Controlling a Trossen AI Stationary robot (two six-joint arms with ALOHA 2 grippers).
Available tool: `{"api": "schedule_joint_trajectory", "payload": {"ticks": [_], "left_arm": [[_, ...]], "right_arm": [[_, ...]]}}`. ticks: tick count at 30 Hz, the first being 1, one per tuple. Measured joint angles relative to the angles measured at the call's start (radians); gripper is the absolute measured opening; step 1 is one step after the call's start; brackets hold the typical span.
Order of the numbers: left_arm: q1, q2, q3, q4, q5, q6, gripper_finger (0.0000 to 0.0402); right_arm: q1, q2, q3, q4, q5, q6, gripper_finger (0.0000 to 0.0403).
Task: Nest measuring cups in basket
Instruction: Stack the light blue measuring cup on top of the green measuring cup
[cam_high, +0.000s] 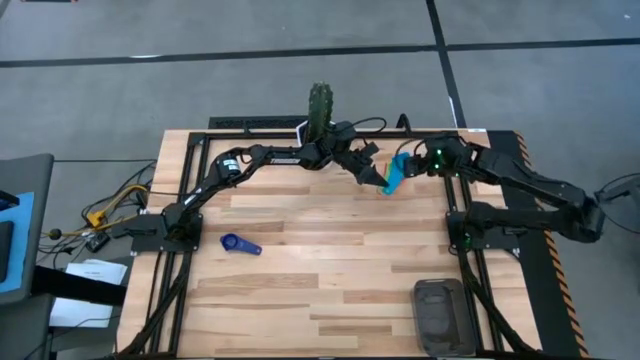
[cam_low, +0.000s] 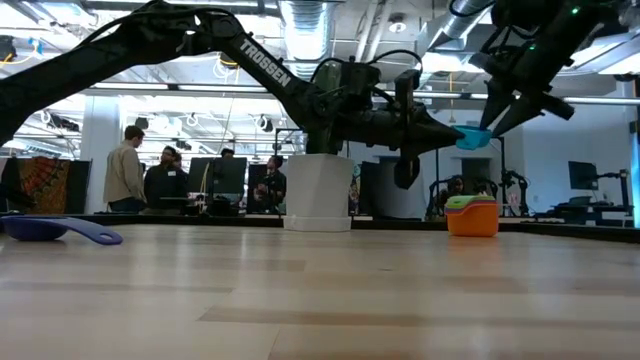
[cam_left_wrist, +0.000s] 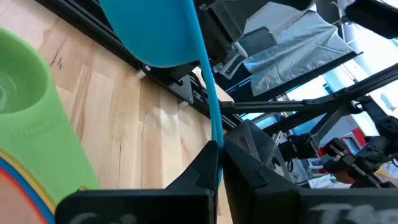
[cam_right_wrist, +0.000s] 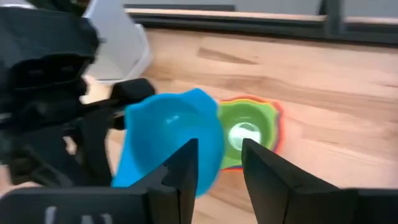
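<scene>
Two dark arms meet at the far edge of the wooden table, a light blue cup held in the air between them. The left gripper is clamped tight on the cup's flat handle, its fingers pressed together around the thin blue strip. The right gripper hovers at the bowl's rim with its fingers parted a little and one finger apparently just over the lip — whether it touches the plastic cannot be told.

Directly below, a nested stack of cups — green on top, with yellow, orange and red rims beneath — stands on the wood near the white cactus pot. A dark blue cup lies alone on the left side of the table, and the basket sits empty at the near right corner, well apart from all of them.

This looks like a handover or a two-handed alignment of the light blue cup over the stack. The risk lies in the exchange: should the left gripper release before the right has a firm hold, the cup would likely fall onto the stack, tip it, or skid off the table's far edge. A pinch on a curved, slick rim may also let the cup swing.
</scene>
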Motion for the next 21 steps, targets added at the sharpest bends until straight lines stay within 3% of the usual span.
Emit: {"api": "schedule_joint_trajectory", "payload": {"ticks": [4, 16, 21], "left_arm": [[0.0, 0.0, 0.0, 0.0, 0.002, -0.009, 0.0], [0.0, 0.0, 0.0, -0.001, 0.004, -0.017, 0.0], [0.0, 0.0, -0.001, -0.002, 0.007, -0.016, 0.0]], "right_arm": [[-0.044, 0.003, 0.0, 0.017, -0.071, -0.019, 0.0121], [-0.079, 0.046, 0.0, 0.011, -0.083, -0.059, 0.0027], [-0.075, 0.09, 0.0, 0.028, -0.08, -0.067, 0.0027]]}}
